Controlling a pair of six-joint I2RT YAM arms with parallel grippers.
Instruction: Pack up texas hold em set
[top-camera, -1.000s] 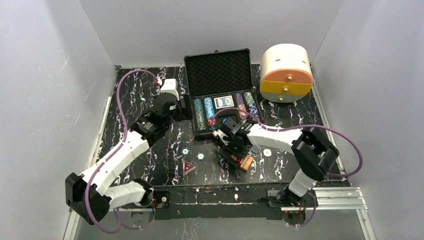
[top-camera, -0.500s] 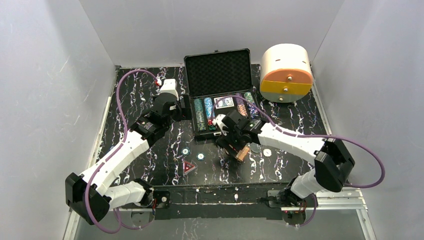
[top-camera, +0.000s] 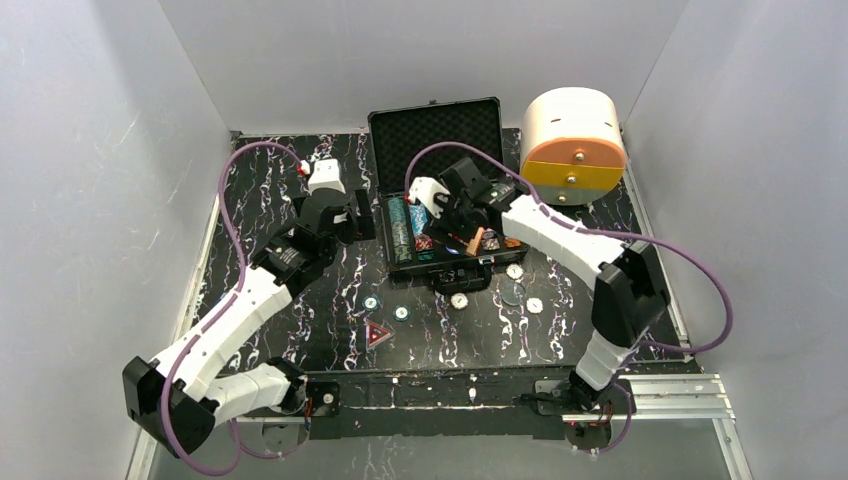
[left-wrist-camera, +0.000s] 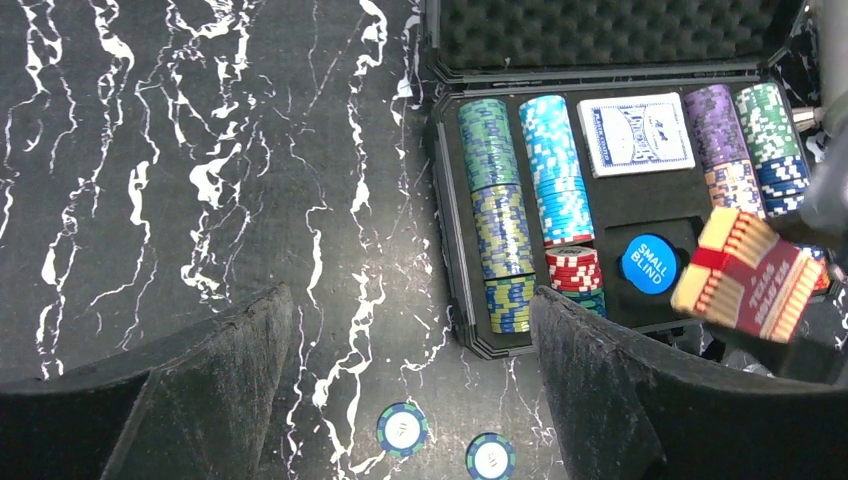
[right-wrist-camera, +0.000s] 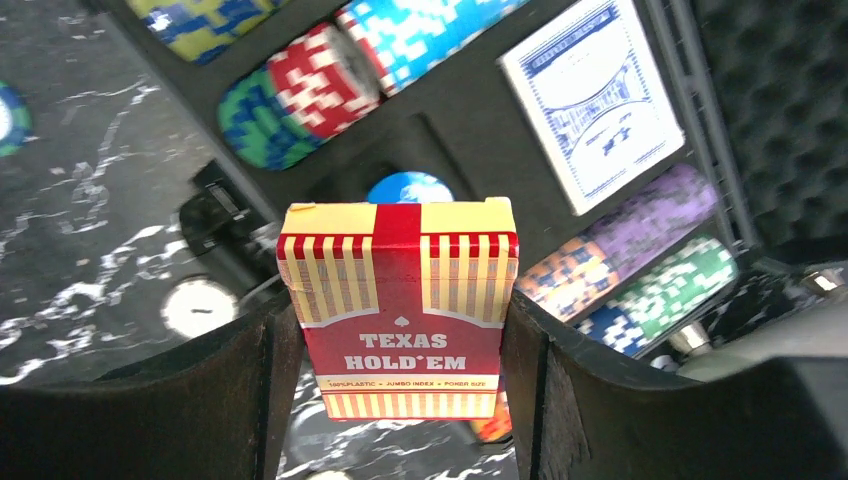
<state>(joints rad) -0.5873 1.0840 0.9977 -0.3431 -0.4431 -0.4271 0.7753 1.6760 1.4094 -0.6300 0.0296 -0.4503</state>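
The black briefcase (top-camera: 437, 142) lies open at the back centre, its tray holding rows of poker chips (left-wrist-camera: 505, 210), a blue card deck (left-wrist-camera: 636, 134) and a blue "small blind" button (left-wrist-camera: 649, 263). My right gripper (top-camera: 468, 237) is shut on the red card deck (right-wrist-camera: 400, 305) and holds it above the tray's front. My left gripper (top-camera: 338, 215) is open and empty, just left of the case. Two green-blue chips (left-wrist-camera: 401, 429), several white buttons (top-camera: 459, 300) and the red triangle (top-camera: 377, 335) lie on the table in front of the case.
A white-and-orange cylindrical box (top-camera: 572, 145) stands right of the case at the back. White walls close in the black marbled table (top-camera: 290, 300) on three sides. A metal rail (top-camera: 640, 392) runs along the near edge.
My right gripper has lifted the red deck from the table in front of the case and carried it back over the tray. My left gripper has barely moved.
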